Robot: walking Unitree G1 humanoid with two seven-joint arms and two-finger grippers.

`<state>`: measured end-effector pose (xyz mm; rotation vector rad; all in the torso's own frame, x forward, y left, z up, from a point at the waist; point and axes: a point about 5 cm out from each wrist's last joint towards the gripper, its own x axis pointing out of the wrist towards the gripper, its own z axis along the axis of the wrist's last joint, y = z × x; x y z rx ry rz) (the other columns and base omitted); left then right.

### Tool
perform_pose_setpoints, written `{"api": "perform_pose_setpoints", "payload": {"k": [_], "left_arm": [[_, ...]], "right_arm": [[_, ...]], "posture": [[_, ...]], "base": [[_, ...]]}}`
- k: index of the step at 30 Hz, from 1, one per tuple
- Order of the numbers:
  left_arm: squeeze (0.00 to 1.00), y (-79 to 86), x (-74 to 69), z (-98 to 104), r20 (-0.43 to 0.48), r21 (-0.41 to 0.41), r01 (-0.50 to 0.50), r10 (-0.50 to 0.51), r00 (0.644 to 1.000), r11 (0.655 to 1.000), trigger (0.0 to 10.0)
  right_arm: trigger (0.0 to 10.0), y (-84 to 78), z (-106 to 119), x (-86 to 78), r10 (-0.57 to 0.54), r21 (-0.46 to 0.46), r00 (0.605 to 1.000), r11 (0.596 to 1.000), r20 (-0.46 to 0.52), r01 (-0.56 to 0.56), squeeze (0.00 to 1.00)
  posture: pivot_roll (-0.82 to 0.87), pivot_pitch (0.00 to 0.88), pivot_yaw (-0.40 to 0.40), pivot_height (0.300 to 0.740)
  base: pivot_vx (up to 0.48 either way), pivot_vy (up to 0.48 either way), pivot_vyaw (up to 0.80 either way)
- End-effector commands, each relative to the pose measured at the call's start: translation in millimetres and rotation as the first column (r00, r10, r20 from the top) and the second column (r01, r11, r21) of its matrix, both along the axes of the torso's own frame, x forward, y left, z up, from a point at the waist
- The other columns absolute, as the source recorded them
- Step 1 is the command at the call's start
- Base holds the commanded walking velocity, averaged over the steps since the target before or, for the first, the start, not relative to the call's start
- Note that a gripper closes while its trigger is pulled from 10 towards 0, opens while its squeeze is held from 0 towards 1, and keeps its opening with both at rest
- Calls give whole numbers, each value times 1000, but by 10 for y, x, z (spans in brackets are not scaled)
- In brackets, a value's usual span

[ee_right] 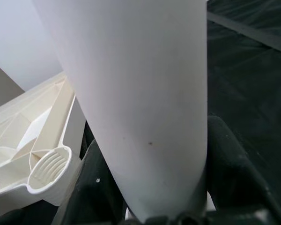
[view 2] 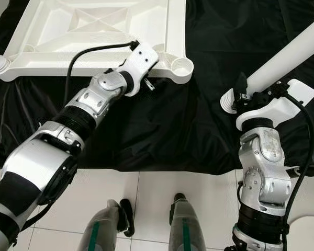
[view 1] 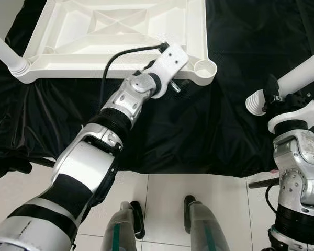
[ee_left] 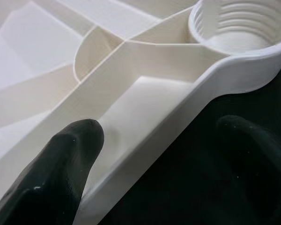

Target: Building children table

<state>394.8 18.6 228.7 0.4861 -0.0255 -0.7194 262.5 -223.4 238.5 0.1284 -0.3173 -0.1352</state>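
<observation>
Nearest, at the lower edge of the head views: pale tiled floor [view 1: 162, 209] and the robot's two grey-and-green feet [view 1: 162, 227].

Beyond the tiles: crumpled black cloth [view 1: 220, 120] spread across the middle and upper frame.

Right of frame, above the cloth: right claw [view 2: 244, 95] clenched on a long white plastic table leg [view 2: 282, 58]. Leg tilted, running from the claw up toward the upper right corner; ribbed, threaded end [view 2: 228, 102] protruding toward frame centre, well apart from the tabletop. In the right wrist view, black fingers [ee_right: 234, 173] pressed against both sides of the white cylinder [ee_right: 145, 93].

Centre of frame: left arm reaching from lower left toward the near edge of the tabletop. Left claw [view 1: 175, 86] at that edge, just beside the near right corner socket. In the left wrist view, fingers released and spread: one black fingertip [ee_left: 61, 164] over the ribbed inside of the rim, the other [ee_left: 253, 154] outside it over the black cloth, the white edge wall between them. Contact with the wall not determinable.

Farthest, upper left and upper centre: white plastic children's tabletop [view 1: 68, 63] lying upside down on the cloth, ribbed underside up. Round threaded socket [view 1: 205, 67] at the near right corner, unfilled. A second white leg [view 1: 5, 55] joined at the near left corner, pointing toward the left frame edge.
</observation>
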Motion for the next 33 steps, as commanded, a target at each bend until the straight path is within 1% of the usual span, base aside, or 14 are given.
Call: {"api": "perform_pose_setpoints", "payload": {"k": [1, 2, 4, 5, 7, 8, 9, 10, 11, 20, 24, 27, 31, 33], "left_arm": [[0, 99, 32, -128, -18, 53, -55, 56, 998, 997, 10000], [0, 99, 32, -128, -18, 53, -55, 56, 998, 997, 10000], [0, 152, 38, -251, -52, 131, -65, 72, 996, 989, 10000], [0, 171, 37, -301, -72, 158, -61, 73, 995, 986, 9137], [0, 171, 37, -301, -72, 158, -61, 73, 995, 986, 9137], [0, 182, 32, -339, -93, 178, -50, 68, 993, 983, 5098], [0, 182, 32, -339, -93, 178, -50, 68, 993, 983, 5098], [0, 181, 23, -365, -115, 188, -31, 53, 992, 982, 431], [0, 170, 7, -391, -136, 206, 9, 20, 991, 978, 0], [0, 155, -100, -497, -207, 298, 208, -150, 967, 932, 0], [0, 158, -120, -515, -214, 301, 231, -170, 962, 925, 0], [0, 120, -300, -623, -241, 275, 334, -272, 932, 902, 0], [0, 100, -439, -685, -257, 258, 392, -329, 909, 883, 0], [0, 83, -598, -733, -262, 232, 437, -377, 888, 869, 0]], "right_arm": [[10000, 6, 31, -45, 2, -2, 1000, 1000, 11, -2, 0], [10000, 6, 31, -45, 2, -2, 1000, 1000, 11, -2, 0], [10000, -12, 53, -57, -4, -9, 1000, 1000, 8, 4, 0], [10000, -23, 65, -62, -7, -12, 1000, 1000, 7, 7, 0], [10000, -23, 65, -62, -7, -12, 1000, 1000, 7, 7, 0], [10000, -31, 74, -68, -9, -16, 1000, 1000, 6, 9, 0], [10000, -31, 74, -68, -9, -16, 1000, 1000, 6, 9, 0], [10000, -37, 78, -73, -10, -17, 1000, 1000, 4, 11, 0], [10000, -41, 80, -76, -12, -20, 1000, 1000, 0, 12, 0], [10000, -73, 93, -74, -26, -26, 1000, 999, -4, 26, 0], [10000, -71, 92, -65, -27, -26, 1000, 999, -3, 26, 0], [10000, -76, 104, -49, -28, -29, 1000, 999, 2, 28, 0], [10000, -83, 117, -33, -30, -27, 1000, 999, 7, 30, 0], [10000, -77, 145, 0, -23, -23, 999, 999, 24, 24, 0]], "posture": [[-226, 279, 126, 740], [-226, 279, 126, 740], [-234, 288, 128, 740], [-236, 289, 128, 740], [-236, 289, 128, 740], [-236, 292, 127, 740], [-236, 292, 127, 740], [-236, 292, 127, 740], [-234, 293, 128, 740], [-225, 283, 134, 740], [-225, 281, 136, 740], [-222, 270, 135, 740], [-216, 258, 134, 740], [-208, 245, 130, 740]], "base": [[0, 0, 0], [0, 0, 0], [0, 0, 0], [0, 0, 0], [0, 0, 0], [0, 0, 0], [0, 0, 0], [0, 0, 0], [0, 0, 0], [0, 0, 0], [0, 0, 0], [0, 0, 0], [0, 0, 0], [0, 0, 0]]}}
